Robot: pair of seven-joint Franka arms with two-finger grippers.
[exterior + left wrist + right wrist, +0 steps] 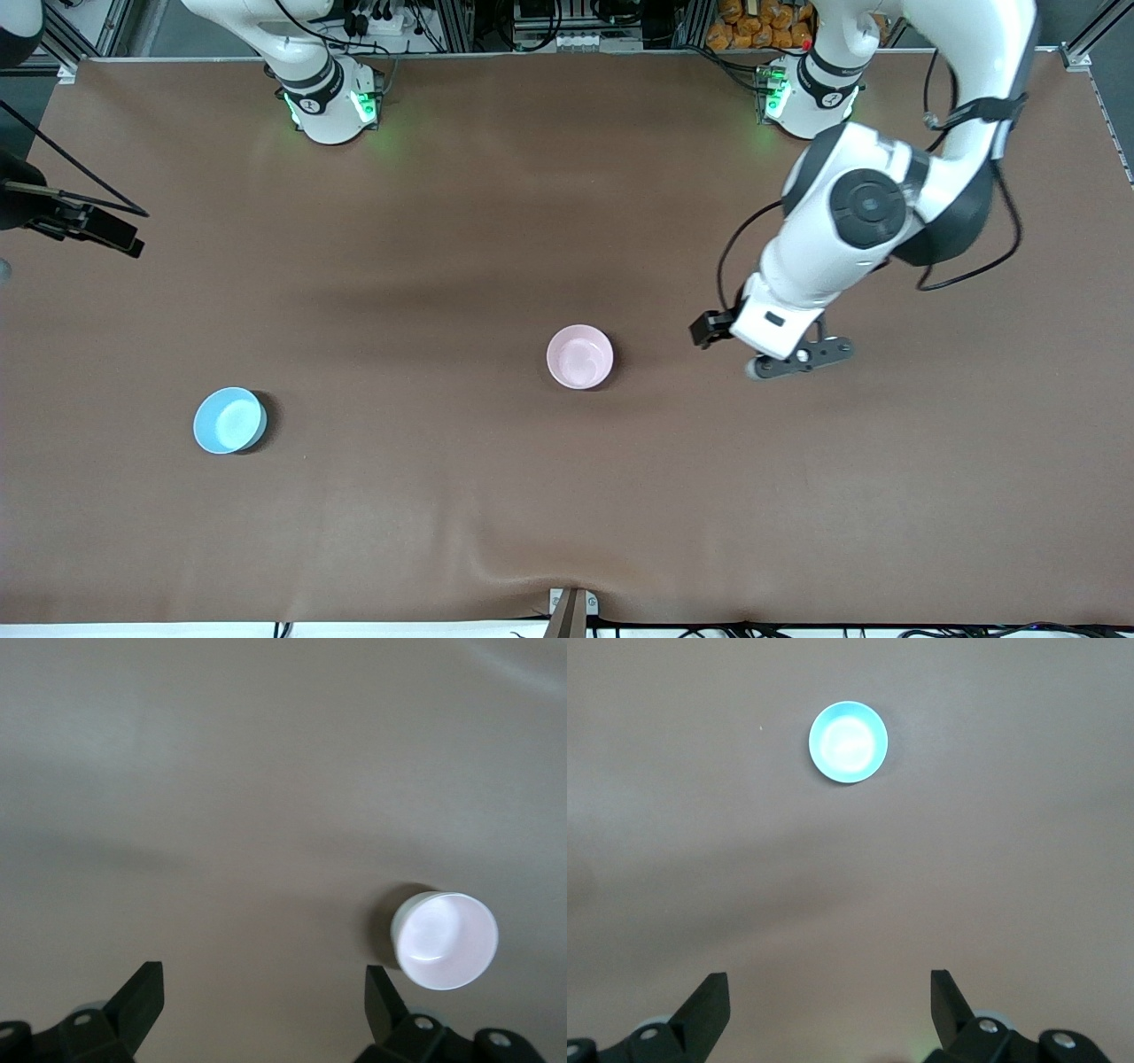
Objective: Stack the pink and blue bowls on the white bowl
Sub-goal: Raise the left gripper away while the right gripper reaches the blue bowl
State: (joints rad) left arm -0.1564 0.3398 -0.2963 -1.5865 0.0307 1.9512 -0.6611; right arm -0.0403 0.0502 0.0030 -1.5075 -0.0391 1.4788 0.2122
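Note:
The pale pink bowl [580, 356] stands upright near the table's middle and also shows in the left wrist view [446, 939]. The light blue bowl [229, 420] stands toward the right arm's end, nearer the front camera, and shows in the right wrist view [848, 741]. The white bowl is under the pink bowl. My left gripper [797, 359] is open and empty [264, 992], over bare table beside the pink bowl, toward the left arm's end. My right gripper [830, 992] is open and empty over bare table, well apart from the blue bowl.
The brown table cover [567, 532] has a slight wrinkle at its front edge. My dark right gripper with cables [80, 226] hangs over the table at the right arm's end. Both arm bases [328, 102] stand along the back edge.

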